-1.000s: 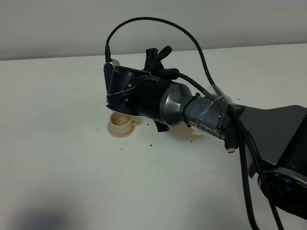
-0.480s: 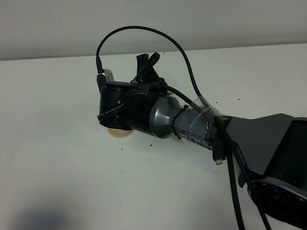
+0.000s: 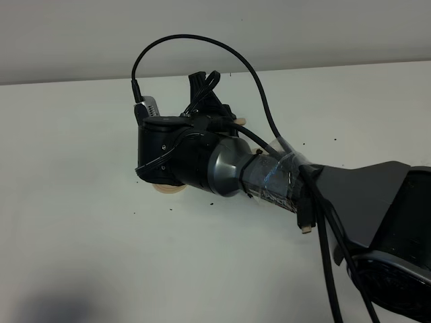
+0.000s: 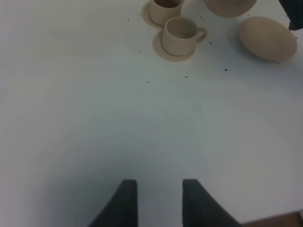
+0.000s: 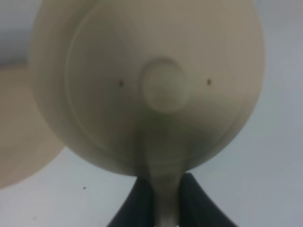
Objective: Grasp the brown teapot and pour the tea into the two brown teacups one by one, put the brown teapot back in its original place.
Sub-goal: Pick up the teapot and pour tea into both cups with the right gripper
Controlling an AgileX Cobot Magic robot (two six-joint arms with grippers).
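In the right wrist view the brown teapot [image 5: 147, 80] fills the frame, lid knob toward the camera. My right gripper [image 5: 163, 201] is shut on its loop handle. In the left wrist view the teapot's underside [image 4: 229, 5] hangs beside the two brown teacups, one [image 4: 180, 32] nearer and one [image 4: 163, 7] farther, each on a small saucer. The wide empty saucer [image 4: 267, 38] lies beside them. In the exterior high view my right arm's wrist [image 3: 182, 151] covers teapot and cups; only a saucer's edge [image 3: 167, 190] shows. My left gripper [image 4: 158, 198] is open and empty, far from the cups.
Small dark specks [image 4: 226, 70] lie scattered on the white table [image 4: 94, 118] around the cups. The right arm's black cable [image 3: 202, 42] loops high above the wrist. The wide saucer also shows in the right wrist view [image 5: 19, 142].
My right arm has moved left with the teapot. Its wrist now covers the teacup that showed in the exterior high view a second ago.
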